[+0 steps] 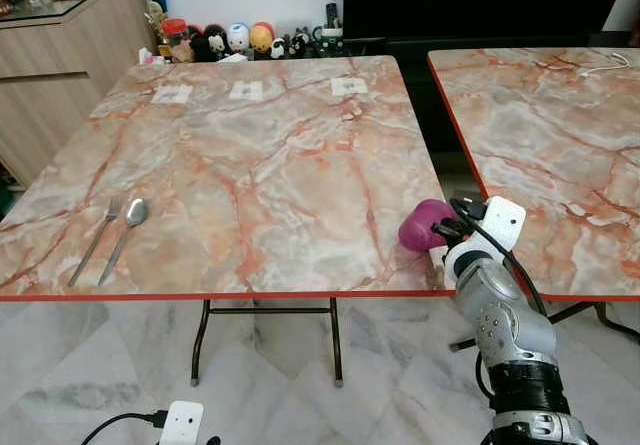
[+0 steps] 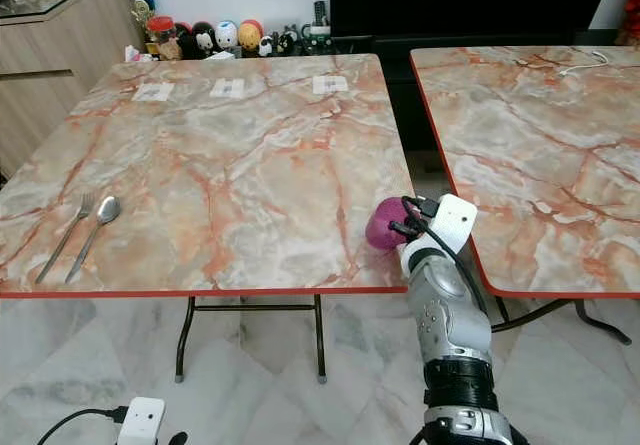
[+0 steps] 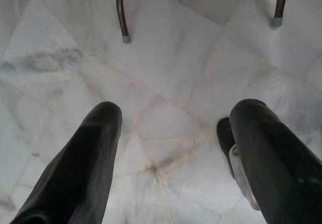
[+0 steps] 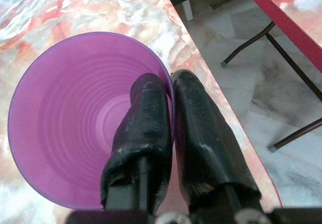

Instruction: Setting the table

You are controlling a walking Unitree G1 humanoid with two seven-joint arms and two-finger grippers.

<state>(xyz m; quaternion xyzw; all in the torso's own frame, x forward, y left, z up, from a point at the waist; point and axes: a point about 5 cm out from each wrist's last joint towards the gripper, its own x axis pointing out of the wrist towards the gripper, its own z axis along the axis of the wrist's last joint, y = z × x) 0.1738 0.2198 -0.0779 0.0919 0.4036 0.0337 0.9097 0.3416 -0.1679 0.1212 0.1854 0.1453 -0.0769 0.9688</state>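
Observation:
A purple plastic cup (image 1: 421, 227) hangs over the near right corner of the marble-patterned table (image 1: 250, 165). My right gripper (image 4: 170, 113) is shut on the cup's (image 4: 75, 118) rim, one finger inside and one outside. A fork (image 1: 97, 240) and a spoon (image 1: 127, 227) lie side by side near the table's front left edge. My left gripper (image 3: 171, 133) hangs open low over the floor, holding nothing.
A second marble table (image 1: 540, 135) stands to the right across a narrow gap. Three white paper tags (image 1: 247, 90) lie along the first table's far edge. Toys and figurines (image 1: 235, 40) line the back wall, and a wooden cabinet (image 1: 60, 55) stands at the left.

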